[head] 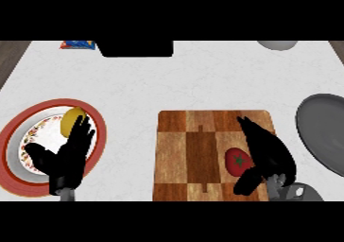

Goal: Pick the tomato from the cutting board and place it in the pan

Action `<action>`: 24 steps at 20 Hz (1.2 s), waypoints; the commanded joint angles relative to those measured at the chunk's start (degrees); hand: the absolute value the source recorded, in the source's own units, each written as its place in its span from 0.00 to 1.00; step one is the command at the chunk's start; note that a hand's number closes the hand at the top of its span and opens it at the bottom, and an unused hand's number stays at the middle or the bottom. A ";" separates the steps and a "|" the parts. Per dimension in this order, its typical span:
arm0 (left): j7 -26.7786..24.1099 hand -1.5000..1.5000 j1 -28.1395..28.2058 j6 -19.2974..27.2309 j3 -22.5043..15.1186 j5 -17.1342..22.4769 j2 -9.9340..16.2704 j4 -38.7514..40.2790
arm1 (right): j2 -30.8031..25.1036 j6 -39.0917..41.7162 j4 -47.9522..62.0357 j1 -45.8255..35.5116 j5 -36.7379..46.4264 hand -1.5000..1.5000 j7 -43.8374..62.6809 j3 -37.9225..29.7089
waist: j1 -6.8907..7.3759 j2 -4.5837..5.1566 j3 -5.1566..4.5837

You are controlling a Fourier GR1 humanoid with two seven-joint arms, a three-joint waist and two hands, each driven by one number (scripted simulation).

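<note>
On the white table (189, 80) lies a wooden cutting board (192, 156), made of light and dark brown squares. It sits a bit right of the middle. A red tomato (236, 160) with a small green star on top rests on the right part of the board.

Just beside the tomato, on its right side, is the right hand (269, 151). This hand is black and hangs over the right part of the board. Its fingers (250, 126) are straight and point up and away, so the hand is open. Its thumb (246, 183) sticks out low down, right below the tomato. The hand looks very close to the tomato, but I cannot tell if it touches it. It is not curled round the tomato.

Off to the right, a grey pan (328, 134) sits at the edge of the view, and only part of it shows. It is near the board but apart from it.

Far on the left is a round plate (28, 156) with a red rim and a flowery ring. A yellow thing (69, 120) lies on the top part of the plate. The left hand (66, 158) is over the plate, open, with its fingers up.

At the top edge are a black box (136, 48), a blue packet (78, 45) and a grey bowl (278, 45).
</note>
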 commanded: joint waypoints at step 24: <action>-0.37 0.50 1.75 -4.80 3.53 0.72 0.69 3.61 | -0.69 -8.47 9.33 4.24 10.82 1.00 -19.93 1.23 | -0.09 0.29 -0.37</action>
